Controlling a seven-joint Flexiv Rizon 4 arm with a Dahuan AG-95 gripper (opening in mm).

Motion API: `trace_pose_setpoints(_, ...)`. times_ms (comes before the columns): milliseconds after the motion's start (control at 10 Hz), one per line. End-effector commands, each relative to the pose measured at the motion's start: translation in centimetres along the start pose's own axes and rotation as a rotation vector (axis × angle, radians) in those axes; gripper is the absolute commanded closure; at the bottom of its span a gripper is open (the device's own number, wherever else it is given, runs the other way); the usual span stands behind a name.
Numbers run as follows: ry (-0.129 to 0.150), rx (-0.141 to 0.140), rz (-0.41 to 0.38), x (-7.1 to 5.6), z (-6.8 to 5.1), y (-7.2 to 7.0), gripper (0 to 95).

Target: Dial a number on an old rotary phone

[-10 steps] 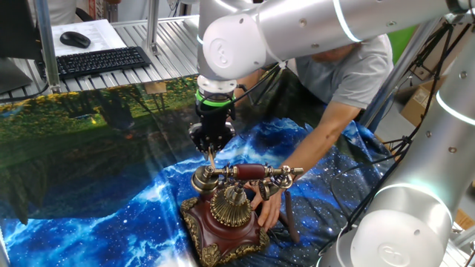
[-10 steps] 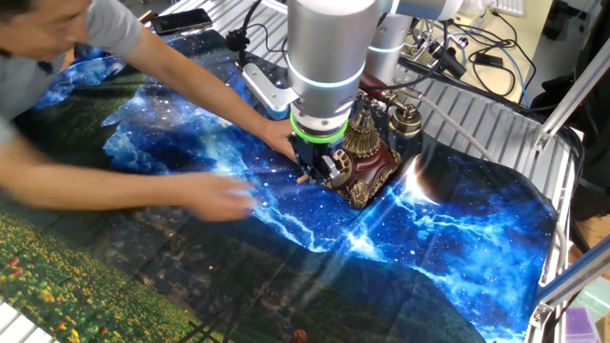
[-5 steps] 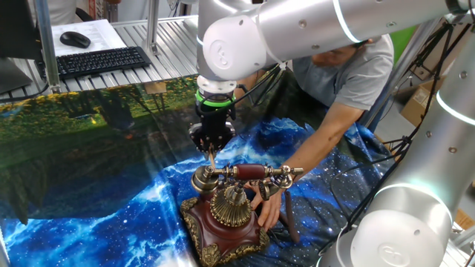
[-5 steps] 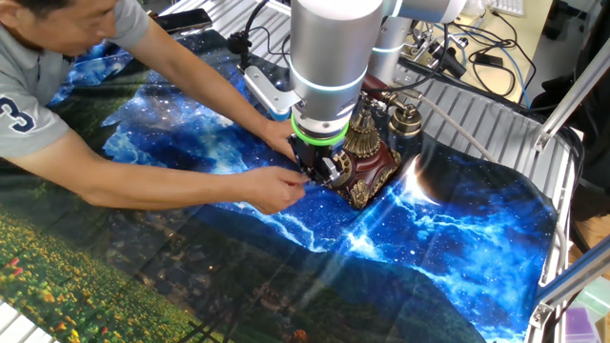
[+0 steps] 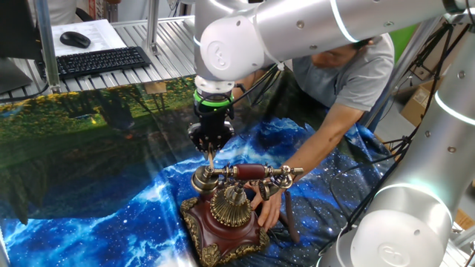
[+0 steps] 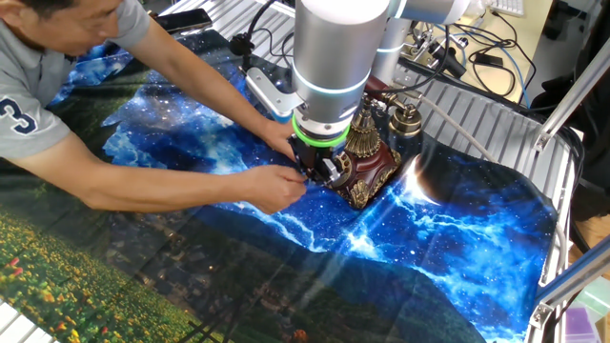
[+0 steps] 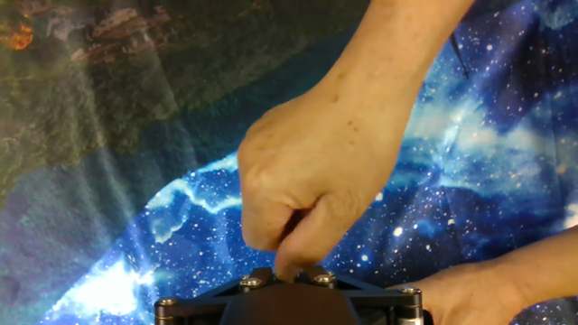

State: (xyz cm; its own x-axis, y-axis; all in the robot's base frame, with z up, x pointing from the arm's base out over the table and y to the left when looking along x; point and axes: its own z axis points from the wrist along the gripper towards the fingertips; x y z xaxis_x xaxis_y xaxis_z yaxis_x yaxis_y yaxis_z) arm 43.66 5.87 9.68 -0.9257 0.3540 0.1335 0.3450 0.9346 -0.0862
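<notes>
On galaxy cloth (image 5: 148, 200), old rotary phone (image 5: 228, 215), red-brown base, brass dome; gripper (image 5: 211, 150) state unclear

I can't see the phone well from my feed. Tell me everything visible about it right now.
The phone stands upright on the blue starry cloth: dark red-brown square base with ornate brass trim, ribbed brass dome in the middle. The brass handset with its reddish handle lies across the cradle on top. A person's hand rests against the base on one side; his other hand is at the gripper, which hangs beside the phone. The dial's face isn't discernible.
</notes>
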Motion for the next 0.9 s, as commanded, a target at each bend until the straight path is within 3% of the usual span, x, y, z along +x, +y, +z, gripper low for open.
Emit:
trace_pose_setpoints(100, 0.003, 0.000, 0.001, -0.03, 0.02, 0.03, 95.0)
trace_pose_setpoints(900, 0.014, 0.000, -0.003, 0.11, -0.17, -0.08, 95.0)
